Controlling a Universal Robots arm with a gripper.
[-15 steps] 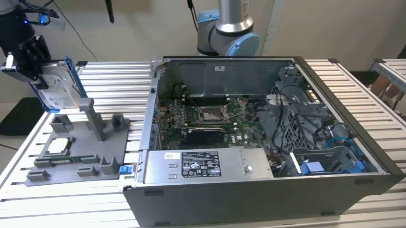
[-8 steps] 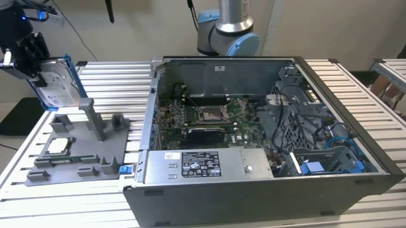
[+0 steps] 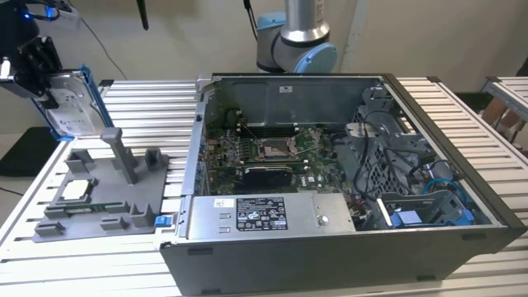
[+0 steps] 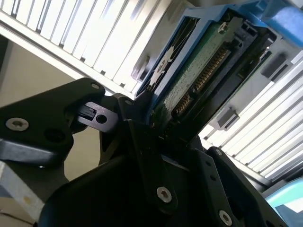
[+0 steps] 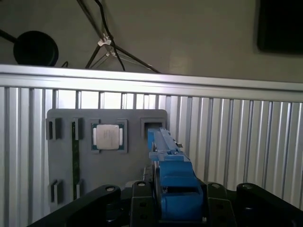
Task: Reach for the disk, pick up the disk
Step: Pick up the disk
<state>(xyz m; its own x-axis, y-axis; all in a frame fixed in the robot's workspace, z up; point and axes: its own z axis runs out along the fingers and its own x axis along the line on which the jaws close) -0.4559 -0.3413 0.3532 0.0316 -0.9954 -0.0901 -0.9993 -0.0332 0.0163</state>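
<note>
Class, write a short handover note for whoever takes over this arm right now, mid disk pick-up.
Pincer: shut on the rectangular silver metal hard drive in its blue plastic bracket.
Drive: held on edge in the air near the grey plastic fixture plate, apparently touching neither it nor the slatted metal table.
Done: reach and pick-up.
Left: nothing of this task.

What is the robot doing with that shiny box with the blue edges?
The robot arm's black end effector is clamped on the rectangular silver metal hard drive, which sits in a blue plastic bracket. It holds the drive up in the air above the grey plastic holder tray on the slatted metal table, to the exterior view's left of the open grey computer case. A small square silver chip sits in the tray.
</note>
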